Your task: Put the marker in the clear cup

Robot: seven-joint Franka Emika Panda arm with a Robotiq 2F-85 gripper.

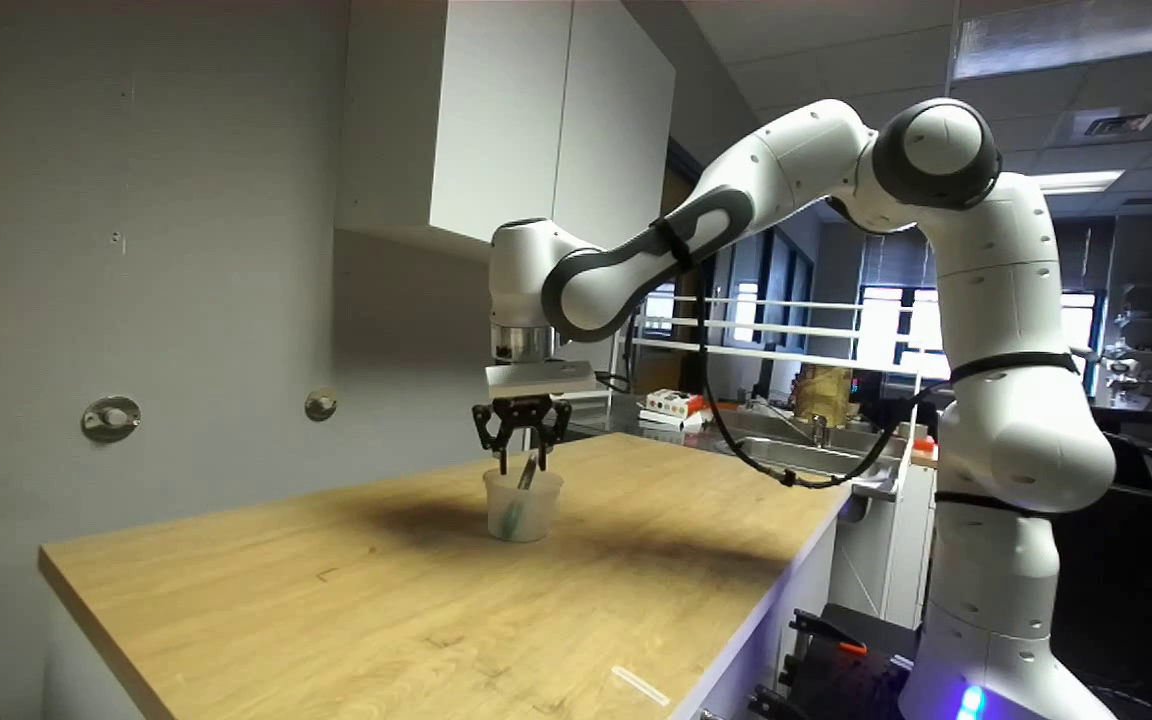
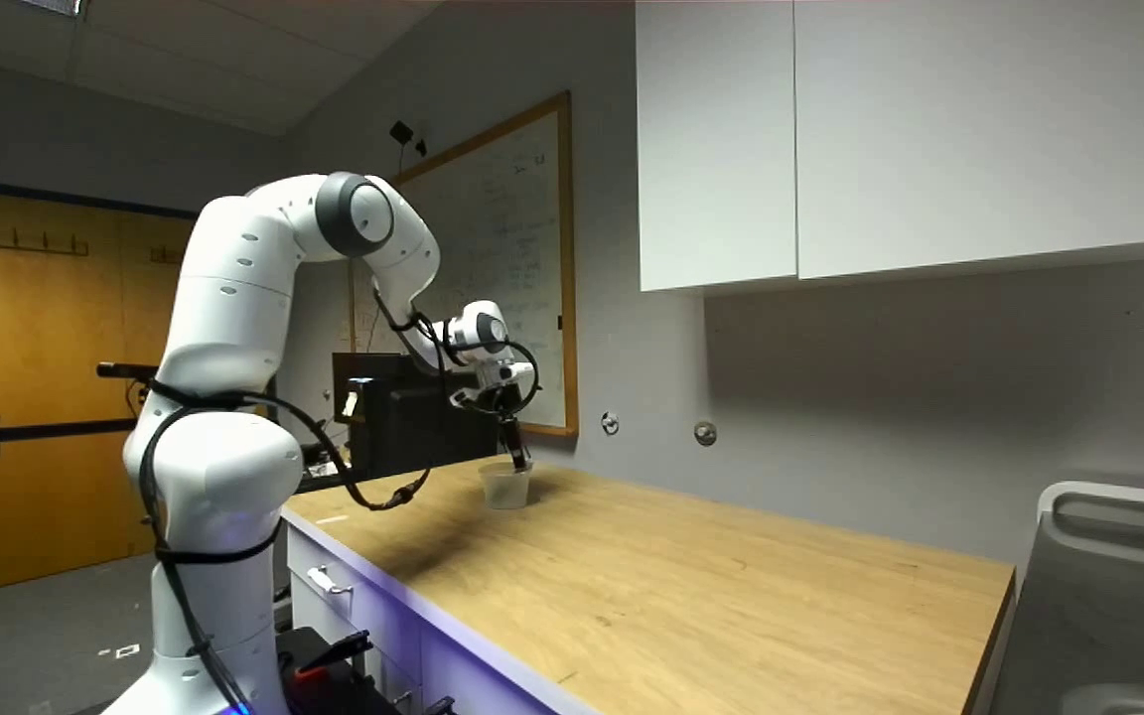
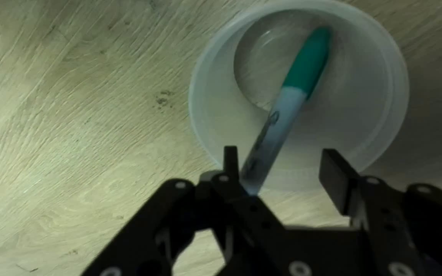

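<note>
Has gripper [image 1: 523,468] jaws apart just over clear cup [image 1: 540,510], probably to free marker [image 3: 285,111] slanting cap-down inside, maybe propped by cup or gripper, can't tell which

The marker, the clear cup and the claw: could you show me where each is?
Marker [image 3: 284,109], in the wrist view: its pale barrel.
Clear cup [image 2: 505,490], in an exterior view: its outer wall.
Claw [image 1: 523,467], in an exterior view: midway between its fingertips.
</note>
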